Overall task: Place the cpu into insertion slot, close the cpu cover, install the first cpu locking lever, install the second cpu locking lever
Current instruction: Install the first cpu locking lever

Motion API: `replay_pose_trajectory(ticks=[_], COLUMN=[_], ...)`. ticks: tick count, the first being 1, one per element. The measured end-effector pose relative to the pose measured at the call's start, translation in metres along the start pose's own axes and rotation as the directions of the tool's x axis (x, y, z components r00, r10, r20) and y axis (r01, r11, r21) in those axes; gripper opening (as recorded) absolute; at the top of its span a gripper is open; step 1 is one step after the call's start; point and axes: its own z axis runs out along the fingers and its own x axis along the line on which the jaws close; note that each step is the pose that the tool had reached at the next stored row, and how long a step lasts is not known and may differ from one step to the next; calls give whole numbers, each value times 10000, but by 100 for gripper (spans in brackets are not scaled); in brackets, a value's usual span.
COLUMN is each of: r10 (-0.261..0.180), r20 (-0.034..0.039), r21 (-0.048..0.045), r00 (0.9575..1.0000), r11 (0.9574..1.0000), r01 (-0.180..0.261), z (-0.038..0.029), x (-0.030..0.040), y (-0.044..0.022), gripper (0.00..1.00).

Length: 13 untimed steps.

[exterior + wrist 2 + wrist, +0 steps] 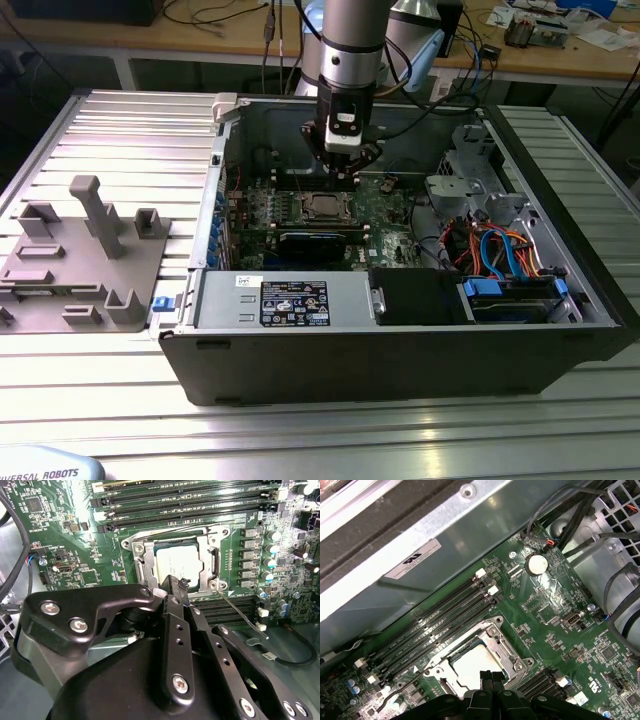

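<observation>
The tool (175,582), black anodised metal, has its 2 fingers pressed together and empty, just above the insertion slot (131,544) on the green motherboard (75,535). The cpu (180,562), square with a dull silver top, sits in the slot. The cpu cover (146,562), a thin steel frame, lies flat around it. A wire lever (240,612) juts out beside it. A white printed sticker (412,558) marks the case wall (485,525).

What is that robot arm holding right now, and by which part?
Nothing, as far as shows: the fingers are together with nothing between them, tips at the edge of the cpu cover.
</observation>
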Motion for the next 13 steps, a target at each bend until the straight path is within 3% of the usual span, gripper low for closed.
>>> replay_pose_trajectory(ticks=[13], r10=[-235], r20=[5], r21=[-5], r00=[9997], r11=[9997], r01=[235], z=[0], x=[0], y=[0], gripper=[11])
